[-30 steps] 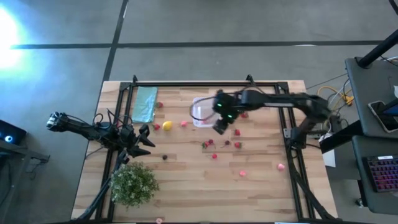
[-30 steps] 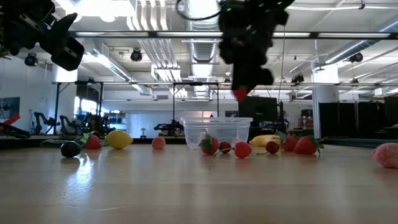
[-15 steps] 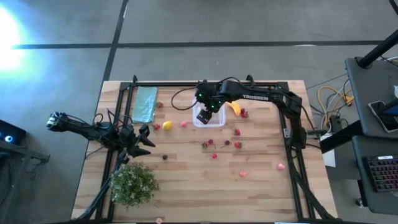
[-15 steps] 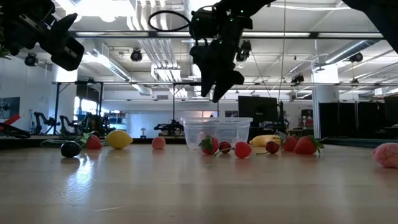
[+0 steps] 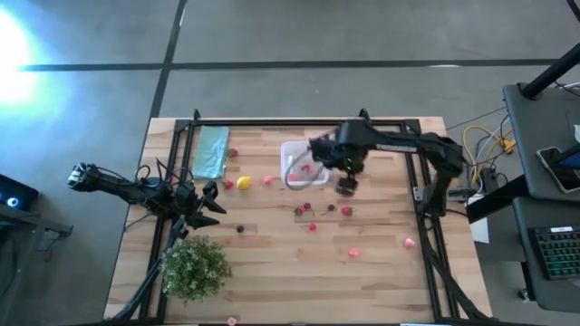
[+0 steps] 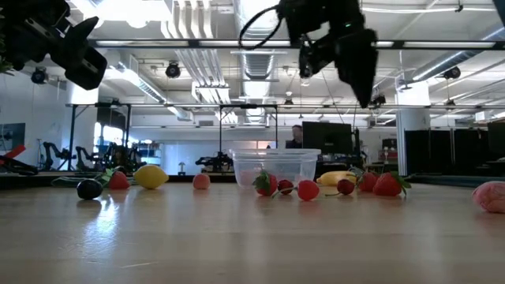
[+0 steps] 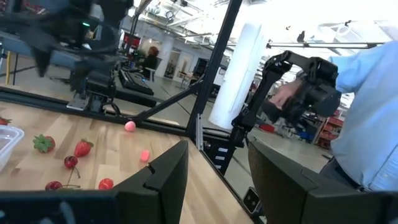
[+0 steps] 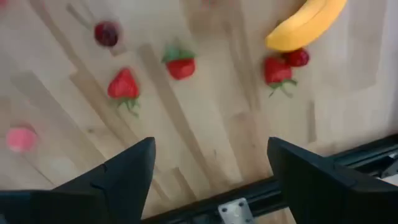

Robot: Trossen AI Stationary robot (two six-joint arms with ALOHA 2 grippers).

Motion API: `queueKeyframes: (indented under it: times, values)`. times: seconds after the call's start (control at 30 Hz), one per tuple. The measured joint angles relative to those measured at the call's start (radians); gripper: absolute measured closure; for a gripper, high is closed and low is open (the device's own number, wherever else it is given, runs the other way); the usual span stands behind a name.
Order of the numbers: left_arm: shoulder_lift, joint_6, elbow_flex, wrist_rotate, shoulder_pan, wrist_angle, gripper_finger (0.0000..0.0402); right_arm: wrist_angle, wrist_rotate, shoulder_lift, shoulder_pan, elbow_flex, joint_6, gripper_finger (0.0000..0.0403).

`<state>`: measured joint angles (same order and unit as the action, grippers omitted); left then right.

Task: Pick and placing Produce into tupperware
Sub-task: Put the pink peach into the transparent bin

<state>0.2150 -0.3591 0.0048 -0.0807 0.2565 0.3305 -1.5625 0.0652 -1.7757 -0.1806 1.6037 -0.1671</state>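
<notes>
Sweeping my right tool (image 5: 347,186), jaws spread and empty, away from the small clear plastic tupperware box (image 5: 292,156), above scattered red toy strawberries (image 8: 122,85), while my left tool (image 5: 207,206) waits partly closed, holding nothing.

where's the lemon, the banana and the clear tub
lemon (image 5: 243,183), high view, middle of its yellow body
banana (image 8: 306,23), right wrist view, middle of its curved yellow length
clear tub (image 6: 275,166), low view, front wall
</notes>
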Motion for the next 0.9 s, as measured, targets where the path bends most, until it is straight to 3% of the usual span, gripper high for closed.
queueKeyframes:
  times: [0.3, 0.5, 0.7, 0.9]
  values:
    - [-0.001, 0.000, 0.000, -0.002, 0.000, 0.000, 0.0246, -0.002, -0.112, 0.262, 0.277, -0.440, -0.207, 0.0120]
    - [0.000, 0.000, 0.000, -0.003, 0.000, 0.000, 0.0246, 0.007, -0.320, 0.316, 0.430, -0.675, -0.449, 0.0121]
    - [-0.001, 0.000, 0.000, -0.003, 0.000, 0.001, 0.0246, 0.088, -0.474, 0.295, 0.480, -0.766, -0.538, 0.0128]
    - [-0.001, 0.000, 0.000, -0.003, 0.000, -0.001, 0.0246, 0.213, -0.531, 0.265, 0.514, -0.775, -0.536, 0.0131]
